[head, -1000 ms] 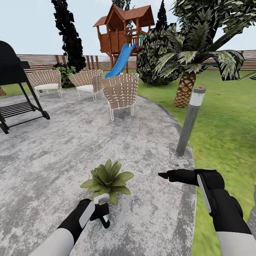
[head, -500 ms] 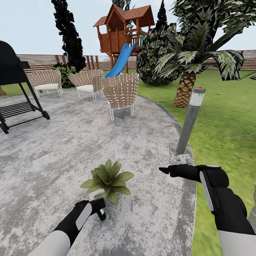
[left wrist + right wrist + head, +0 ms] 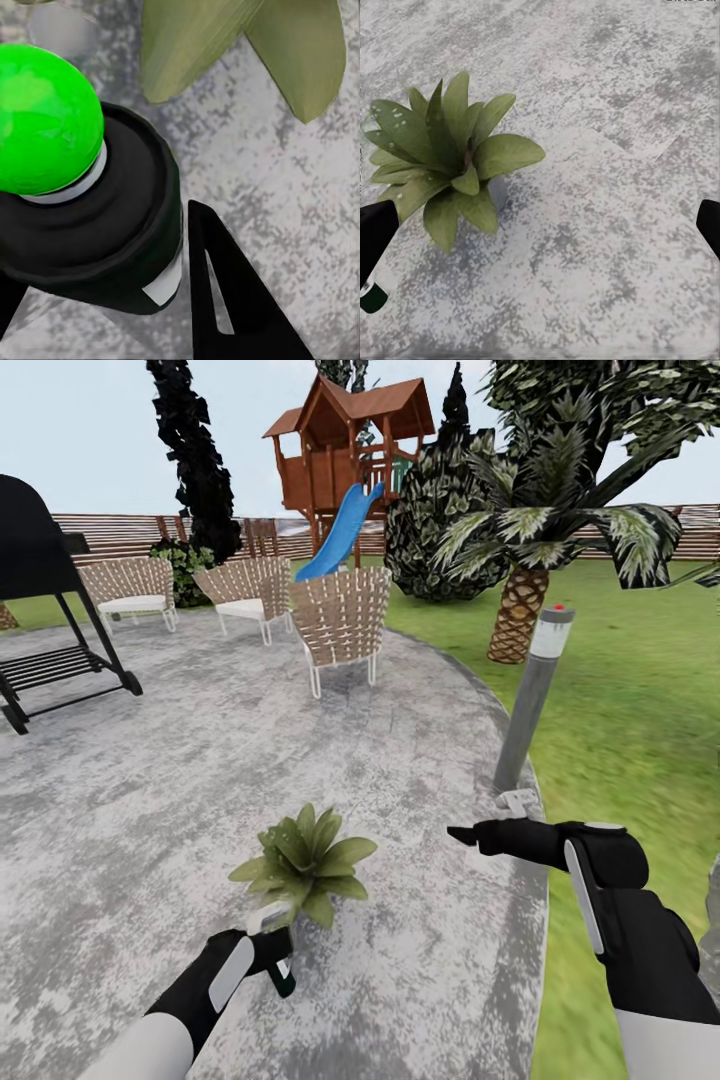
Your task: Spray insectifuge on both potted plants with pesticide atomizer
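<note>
Beside the potted plant (image 3: 305, 863), left fingers (image 3: 268, 950) grip the pesticide atomizer (image 3: 277, 951).

Grey stone patio (image 3: 300, 760); wicker chairs (image 3: 340, 622); black grill (image 3: 40, 590); wooden playhouse (image 3: 345, 445) with blue slide (image 3: 340, 530); slatted fence (image 3: 120, 532); lawn (image 3: 630, 700).

My left gripper (image 3: 272, 952) is low and clamped on the pesticide atomizer (image 3: 281, 970). My right gripper (image 3: 462, 834) reaches inward, seemingly open and empty.
</note>
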Robot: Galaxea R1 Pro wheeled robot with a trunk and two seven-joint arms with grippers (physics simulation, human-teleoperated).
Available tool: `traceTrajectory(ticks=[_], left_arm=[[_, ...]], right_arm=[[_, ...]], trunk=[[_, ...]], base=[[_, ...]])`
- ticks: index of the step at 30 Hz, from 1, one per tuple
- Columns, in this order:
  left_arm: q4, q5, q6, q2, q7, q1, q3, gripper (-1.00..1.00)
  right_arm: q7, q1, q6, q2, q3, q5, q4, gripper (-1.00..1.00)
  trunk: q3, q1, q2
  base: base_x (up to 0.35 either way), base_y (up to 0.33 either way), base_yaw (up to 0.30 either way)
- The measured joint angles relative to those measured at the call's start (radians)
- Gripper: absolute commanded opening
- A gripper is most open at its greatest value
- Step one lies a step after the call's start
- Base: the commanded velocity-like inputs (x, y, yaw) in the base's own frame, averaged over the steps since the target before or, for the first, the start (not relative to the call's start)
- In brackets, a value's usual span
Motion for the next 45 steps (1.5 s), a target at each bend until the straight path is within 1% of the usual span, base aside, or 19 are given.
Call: traceTrajectory(ticks=[3,6,9,10,13,15,19,20,22,24,25,29,36,37,38,40,43,44,45], left_arm=[[0.001,0.0,0.02,0.0,0.0,0.0,0.0,-1.0],[0.005,0.0,0.064,0.0,0.003,0.0,0.001,-1.0],[0.013,-0.001,0.077,0.0,0.007,0.0,0.0,-1.0],[0.011,-0.002,0.075,0.0,0.01,0.0,0.001,-1.0],[-0.02,-0.005,0.048,-0.001,0.011,0.001,-0.006,-1.0],[-0.052,-0.012,-0.013,-0.001,0.018,0.017,-0.01,-1.0],[-0.07,-0.014,-0.056,-0.002,0.02,0.03,-0.013,-1.0],[-0.083,-0.015,-0.06,-0.003,0.021,0.032,-0.014,-1.0],[-0.151,-0.023,-0.064,-0.005,0.031,0.053,-0.015,-1.0],[-0.248,-0.046,-0.065,-0.01,0.066,0.091,-0.016,-1.0],[-0.306,-0.057,-0.065,-0.013,0.097,0.112,-0.016,-1.0],[-0.363,-0.066,-0.065,-0.018,0.131,0.134,-0.015,-1.0],[-0.367,-0.06,-0.051,-0.017,0.118,0.136,-0.015,-1.0],[-0.364,-0.059,-0.049,-0.017,0.115,0.135,-0.015,-1.0],[-0.358,-0.057,-0.048,-0.017,0.109,0.134,-0.015,-1.0],[-0.334,-0.057,-0.043,-0.018,0.099,0.128,-0.015,-1.0],[-0.289,-0.056,0.002,-0.027,0.092,0.107,-0.014,-1.0],[-0.262,-0.057,0.017,-0.039,0.09,0.09,-0.014,-1.0],[-0.254,-0.061,0.023,-0.044,0.089,0.084,-0.014,-1.0]], right_arm=[[0.0,0.0,0.001,-0.001,0.0,-0.001,-0.002,1.0],[0.0,0.0,0.001,-0.001,-0.003,0.0,-0.005,1.0],[0.0,0.0,0.001,-0.002,-0.045,-0.003,-0.007,1.0],[0.0,0.0,0.001,-0.002,-0.051,-0.004,-0.008,1.0],[0.0,0.0,0.001,-0.002,-0.059,-0.005,-0.013,1.0],[0.001,0.001,0.001,-0.002,-0.061,-0.005,-0.021,1.0],[0.001,0.005,0.001,-0.001,-0.061,-0.005,-0.025,1.0],[0.001,0.005,0.001,-0.001,-0.061,-0.005,-0.025,1.0],[0.001,0.006,0.001,-0.001,-0.062,-0.005,-0.025,1.0],[0.001,0.006,0.001,-0.001,-0.062,-0.005,-0.025,1.0],[0.0,0.006,0.001,-0.001,-0.062,-0.005,-0.025,1.0],[0.001,0.006,0.001,-0.001,-0.062,-0.005,-0.025,1.0],[0.001,0.006,0.001,-0.003,-0.067,-0.005,-0.025,1.0],[0.0,0.004,0.001,-0.005,-0.077,-0.004,-0.025,1.0],[0.0,0.002,0.0,-0.005,-0.104,-0.003,-0.025,1.0],[0.0,0.003,0.001,-0.002,-0.127,-0.006,-0.026,1.0],[0.0,0.003,0.001,-0.003,-0.143,-0.008,-0.027,1.0],[0.005,0.003,0.001,-0.003,-0.147,-0.008,-0.027,1.0],[0.01,0.003,0.001,-0.003,-0.148,-0.008,-0.027,1.0]], trunk=[[0.0,0.0,0.0],[0.0,0.0,0.0],[0.0,-0.001,0.0],[0.0,-0.001,0.0],[0.0,-0.001,0.0],[-0.008,0.0,0.0],[-0.023,0.002,-0.001],[-0.027,0.003,-0.002],[-0.035,0.003,-0.002],[-0.042,0.004,-0.003],[-0.046,0.005,-0.003],[-0.062,0.007,-0.004],[-0.089,0.01,-0.005],[-0.093,0.01,-0.006],[-0.097,0.011,-0.006],[-0.104,0.012,-0.006],[-0.116,0.013,-0.007],[-0.12,0.013,-0.007],[-0.124,0.014,-0.008]], base=[[-0.334,0.0,0.0],[-0.205,0.0,0.0],[-0.045,0.0,0.0],[-0.015,0.0,0.0],[-0.007,0.0,0.0],[-0.002,0.0,0.0],[0.0,0.0,0.0],[0.0,0.0,0.0],[0.0,0.0,0.0],[0.0,0.0,0.0],[0.0,0.0,0.0],[0.0,0.0,0.0],[0.0,0.0,0.0],[0.0,0.0,0.0],[0.0,0.0,0.0],[0.0,0.0,0.0],[0.0,0.0,0.0],[0.0,0.0,0.0],[0.0,0.0,0.0]])
